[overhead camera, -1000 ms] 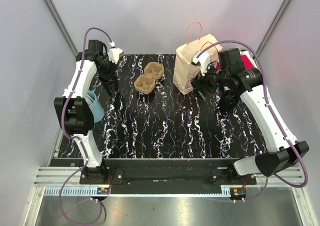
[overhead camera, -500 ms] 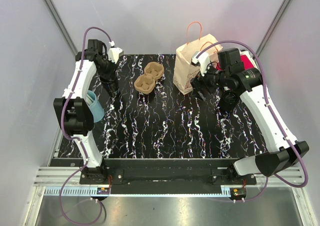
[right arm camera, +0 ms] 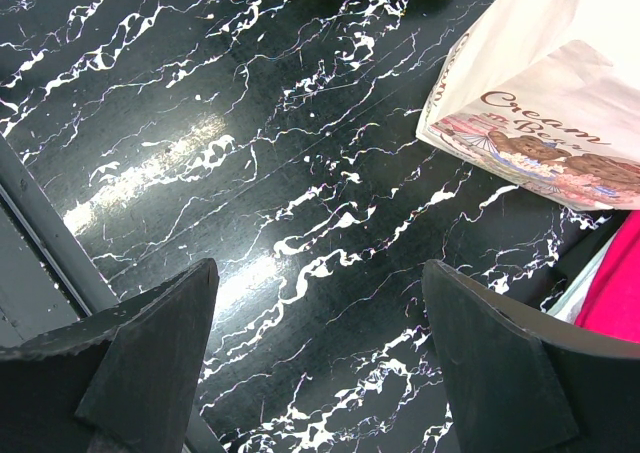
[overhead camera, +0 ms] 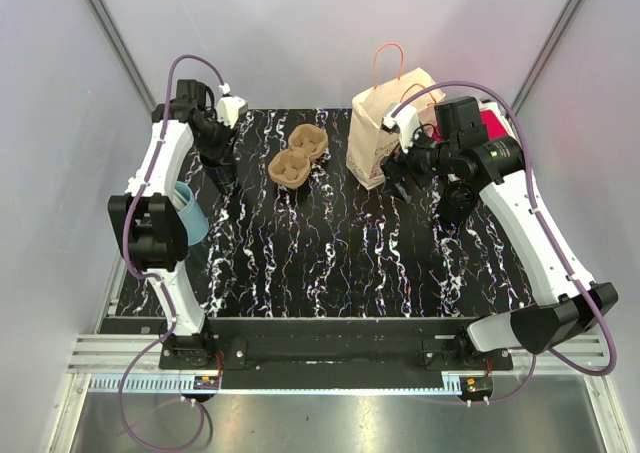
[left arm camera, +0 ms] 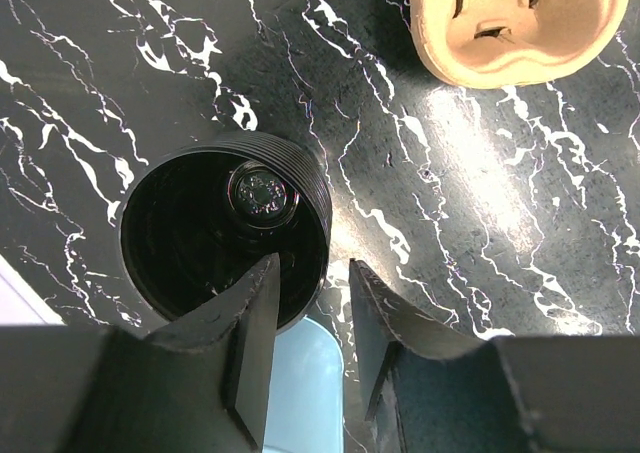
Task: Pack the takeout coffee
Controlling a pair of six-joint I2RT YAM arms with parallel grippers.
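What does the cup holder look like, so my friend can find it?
Look at the far part of the black marble table. Just left of the paper bag lies the holder. It alone is a low brown cardboard tray with two round hollows.

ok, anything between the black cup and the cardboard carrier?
Nothing, just bare marbled tabletop separates the black cup and the cardboard carrier; the left wrist view shows it best.

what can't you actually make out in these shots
- blue cup: top view, left arm covers part; left wrist view, bottom edge cuts it.
- pink item: top view, right arm hides most; right wrist view, edge cuts it.
- paper bag inside: no view shows the bottom.
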